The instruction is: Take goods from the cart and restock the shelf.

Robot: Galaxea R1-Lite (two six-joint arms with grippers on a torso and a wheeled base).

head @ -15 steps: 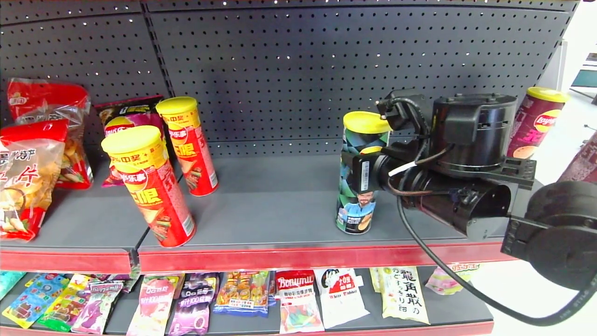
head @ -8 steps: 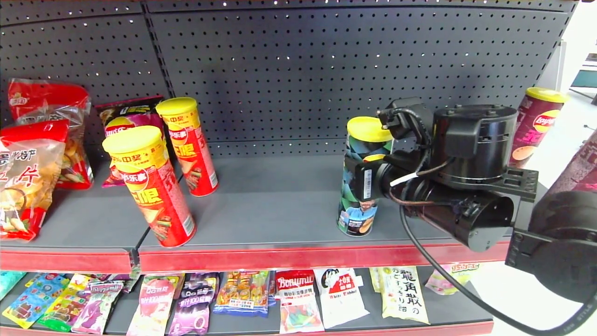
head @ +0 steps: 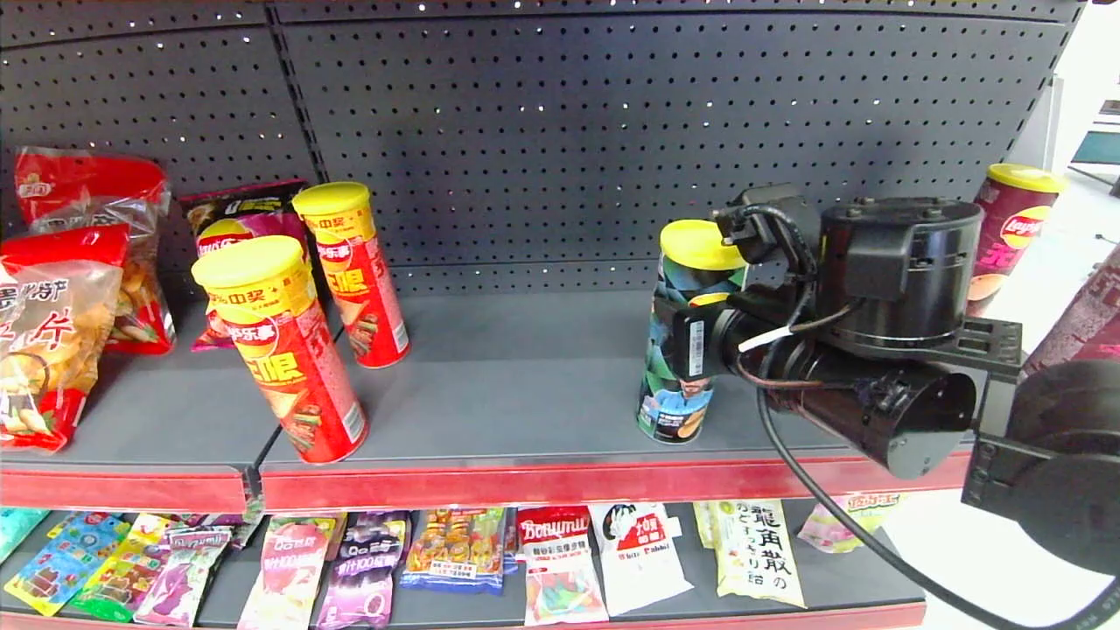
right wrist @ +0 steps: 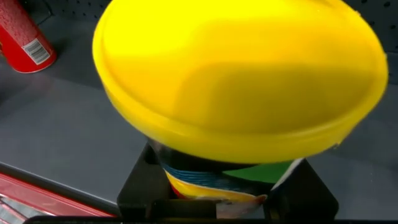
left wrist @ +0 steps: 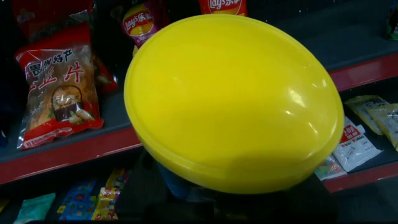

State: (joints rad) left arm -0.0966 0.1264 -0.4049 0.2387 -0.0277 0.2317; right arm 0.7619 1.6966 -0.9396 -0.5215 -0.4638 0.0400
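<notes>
A teal patterned can with a yellow lid (head: 689,332) stands upright near the front of the grey shelf (head: 525,376), right of centre. My right gripper (head: 700,325) is shut on its upper body from the right. In the right wrist view the lid (right wrist: 239,74) looms large, and the black fingers (right wrist: 140,186) press the can's sides, with the right gripper (right wrist: 221,190) around it. In the left wrist view another yellow-lidded can (left wrist: 233,99) hangs close before the shelf front, with my left gripper (left wrist: 186,199) shut on it, mostly hidden under the lid.
Two red cans (head: 280,350) (head: 352,273) and chip bags (head: 61,306) fill the shelf's left side. A maroon can (head: 1006,232) stands at the far right. Bare shelf lies between the red cans and the teal can. Candy packets (head: 560,560) line the lower shelf.
My right arm has shifted the teal can a little to the right and lower, down to the shelf surface. The goods on the left have not moved.
</notes>
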